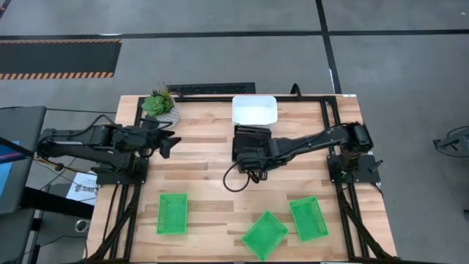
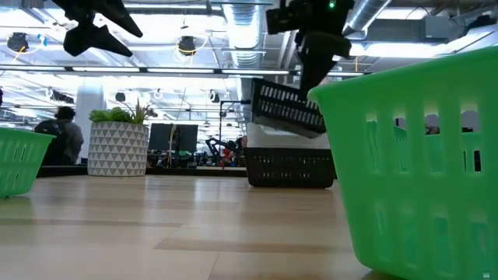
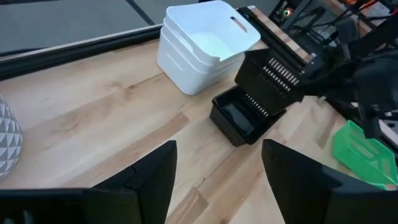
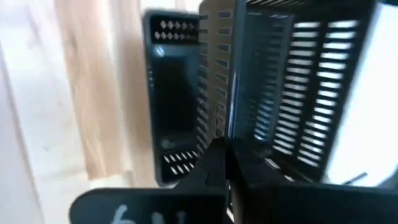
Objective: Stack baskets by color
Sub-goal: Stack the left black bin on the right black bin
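My right gripper (image 4: pixel 225 167) is shut on a black mesh basket (image 2: pixel 286 109), which hangs tilted just above another black basket (image 2: pixel 289 166) standing on its base on the table. In the left wrist view the held black basket (image 3: pixel 273 78) hangs over the standing black basket (image 3: pixel 239 119). Behind them, nested white baskets (image 1: pixel 254 110) stand at the far edge. Three green baskets (image 1: pixel 172 213) (image 1: pixel 264 235) (image 1: pixel 308 218) lie apart along the near side. My left gripper (image 3: pixel 217 174) waits open, raised over the table's left part (image 1: pixel 170 143). My right gripper pinches one mesh side wall of the black basket at its rim (image 4: pixel 231 134), one finger inside and one outside. The fingers come slanting down from the table's right side. The basket hangs tilted below them (image 2: pixel 303 117), clear of the black basket beneath.
A potted plant (image 1: pixel 160 105) in a patterned white pot stands at the far left corner. A dark cable loops from my right arm's wrist above the wood near the middle (image 1: pixel 233 180). Bare wood lies between the black baskets and the green ones (image 1: pixel 220 198).
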{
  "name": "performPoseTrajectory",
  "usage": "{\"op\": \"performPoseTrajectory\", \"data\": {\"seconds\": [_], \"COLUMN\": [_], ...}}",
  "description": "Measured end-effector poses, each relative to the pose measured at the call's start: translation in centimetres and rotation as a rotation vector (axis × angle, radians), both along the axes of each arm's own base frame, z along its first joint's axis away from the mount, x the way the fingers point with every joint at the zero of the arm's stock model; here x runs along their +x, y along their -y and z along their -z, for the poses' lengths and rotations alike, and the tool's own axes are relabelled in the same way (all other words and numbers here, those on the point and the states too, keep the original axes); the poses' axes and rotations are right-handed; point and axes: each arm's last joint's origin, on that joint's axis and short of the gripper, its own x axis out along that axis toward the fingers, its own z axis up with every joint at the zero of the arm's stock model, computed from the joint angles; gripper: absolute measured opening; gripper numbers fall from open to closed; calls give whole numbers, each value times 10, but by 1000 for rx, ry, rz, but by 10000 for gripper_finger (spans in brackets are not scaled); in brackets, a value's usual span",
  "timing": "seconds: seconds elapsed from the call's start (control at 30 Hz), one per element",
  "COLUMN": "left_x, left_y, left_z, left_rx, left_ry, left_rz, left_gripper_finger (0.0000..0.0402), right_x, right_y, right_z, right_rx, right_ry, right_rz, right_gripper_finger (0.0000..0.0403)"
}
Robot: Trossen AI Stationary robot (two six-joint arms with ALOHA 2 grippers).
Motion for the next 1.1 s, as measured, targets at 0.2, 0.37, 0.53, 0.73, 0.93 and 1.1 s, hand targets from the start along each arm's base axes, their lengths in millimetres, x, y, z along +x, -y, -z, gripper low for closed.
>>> {"op": "performPoseTrajectory", "data": {"seconds": [0.2, 0.37, 0.53, 0.73, 0.93, 1.1], "left_x": [1, 1, 1, 1, 0, 0], "left_y": [0, 0, 0, 0, 0, 0], "left_z": [1, 1, 1, 1, 2, 2], "left_rx": [0, -1, 0, 1, 2, 0], "left_ry": [-5, -6, -7, -16, -25, -26], "left_rz": [-1, -1, -1, 0, 0, 2], "left_gripper_finger": [224, 224, 224, 224, 224, 224], "right_x": [8, 12, 16, 16, 16, 16], "right_y": [5, 10, 15, 16, 16, 17], "right_z": [18, 26, 34, 33, 34, 33], "right_rx": [46, 44, 89, 94, 90, 89], "right_ry": [-48, -71, -85, -80, -96, -90], "right_rz": [16, 38, 49, 50, 35, 35], "right_gripper_finger": [6, 8, 11, 36, 67, 88]}}
